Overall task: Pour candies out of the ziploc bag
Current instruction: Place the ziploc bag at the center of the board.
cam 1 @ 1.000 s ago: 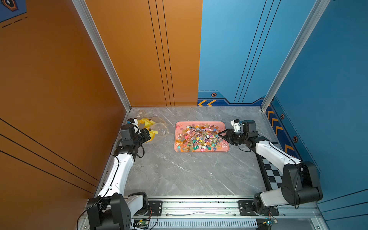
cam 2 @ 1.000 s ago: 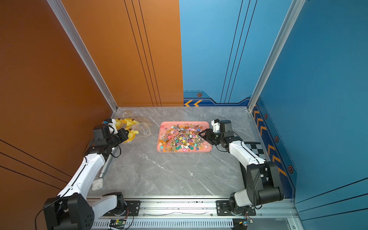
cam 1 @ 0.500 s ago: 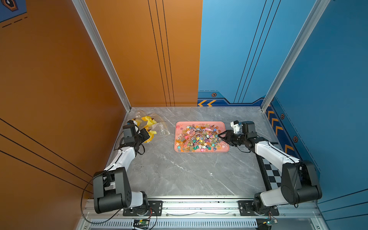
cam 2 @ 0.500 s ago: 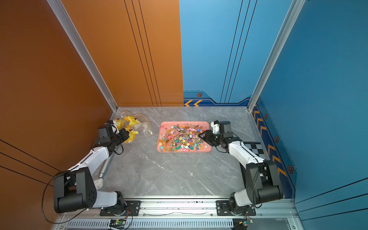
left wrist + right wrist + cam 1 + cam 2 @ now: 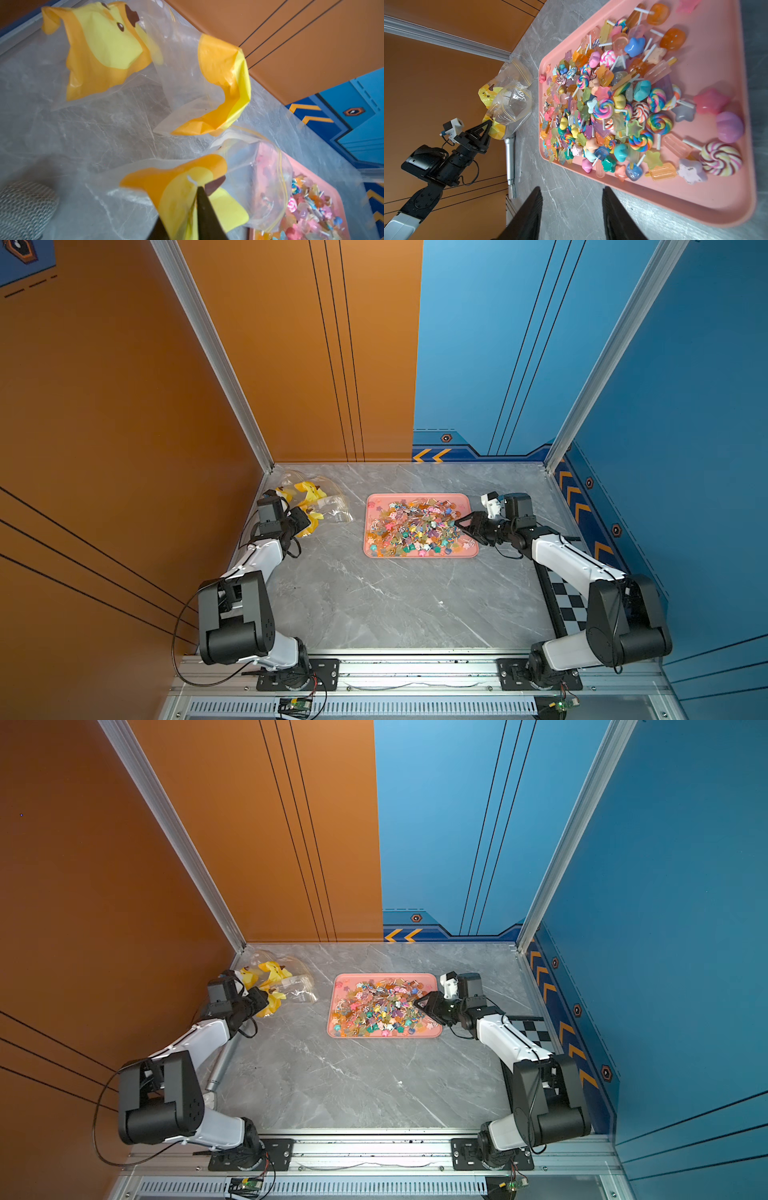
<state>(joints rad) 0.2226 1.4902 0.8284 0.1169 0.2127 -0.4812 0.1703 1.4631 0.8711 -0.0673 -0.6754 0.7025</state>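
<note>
The candies (image 5: 415,526) are a heap far too many to count. They are glossy and hard-looking: swirled lollipops on thin white sticks, stars, flowers, rounded gummy-like lumps and flat ice-lolly shapes in pink, teal, orange, purple, yellow and blue. The right wrist view (image 5: 612,108) shows them best. All of them lie in one pink tray (image 5: 372,501), a shallow smooth rectangle with rounded corners and a low rim. It sits at the middle of both top views, and bare pink floor shows around the heap.

Left of the tray in both top views, only a narrow gap from it and near the corner by the orange wall, lies the ziploc bag (image 5: 328,502). It is thin, clear, crumpled plastic with yellow zip lines and yellow-orange printed patches bearing brown dots. I cannot tell whether this is one bag or several bunched together.

The left gripper (image 5: 305,520) is at the bag's near edge. In the left wrist view a yellow fold sits between its dark pointed jaws, which stand slightly apart, but I cannot tell whether they pinch it. The right gripper (image 5: 572,189) has its two black jaws spread with only table between them. In a top view (image 5: 464,526) its tips reach the tray's right rim.

Everything rests on one grey marble-patterned table (image 5: 374,605). One silver cylinder (image 5: 510,160) lies along the table's left edge beside the left arm.
</note>
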